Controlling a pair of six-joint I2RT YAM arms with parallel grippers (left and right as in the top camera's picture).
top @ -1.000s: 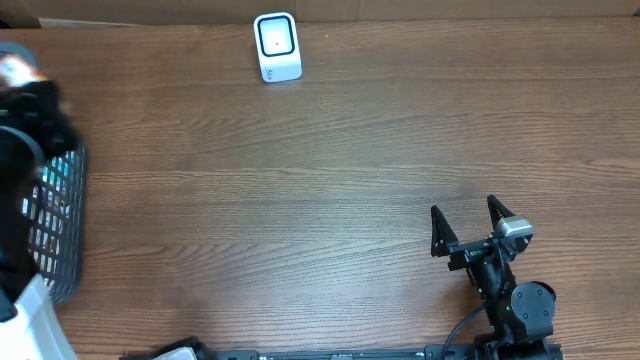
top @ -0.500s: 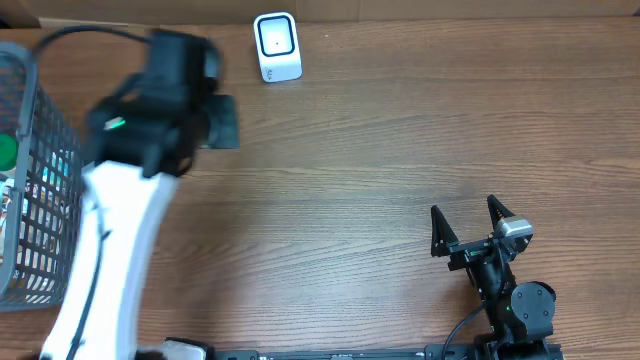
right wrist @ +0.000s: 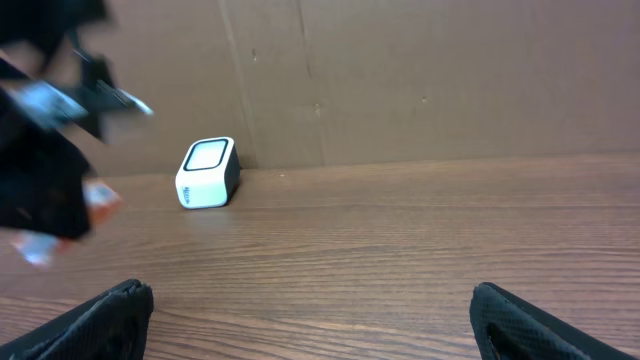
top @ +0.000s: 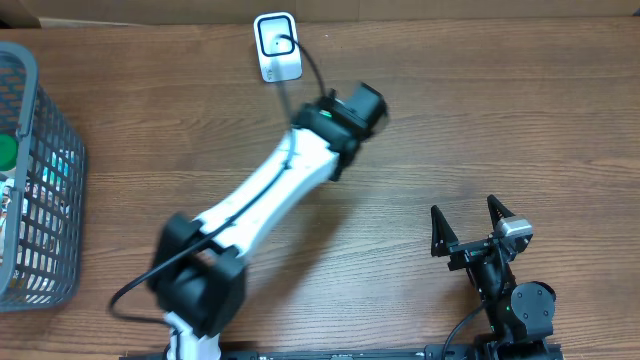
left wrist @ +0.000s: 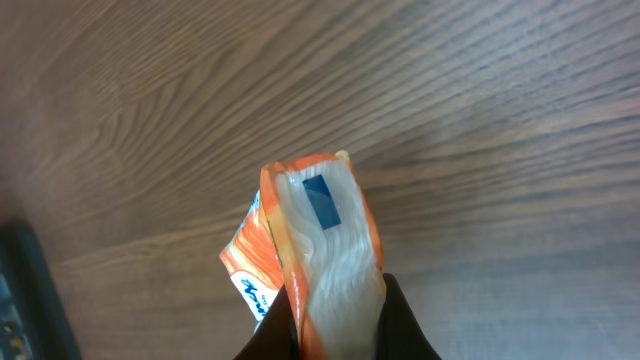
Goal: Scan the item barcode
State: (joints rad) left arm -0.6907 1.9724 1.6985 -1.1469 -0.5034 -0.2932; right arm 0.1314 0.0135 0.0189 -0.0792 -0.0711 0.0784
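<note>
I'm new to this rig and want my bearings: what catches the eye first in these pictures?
The white left arm stretches diagonally across the middle of the table. Its left gripper is shut on an orange-and-white packet, short of the white scanner at the far edge. The right gripper rests open at the near right, and a wire basket sits at the left edge.

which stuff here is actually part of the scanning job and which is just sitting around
In the job:
orange packet, gripped in the left hand
white scanner
wire basket, where the packet came from

Just lying about:
other contents of the basket
right hand, open and empty
</note>
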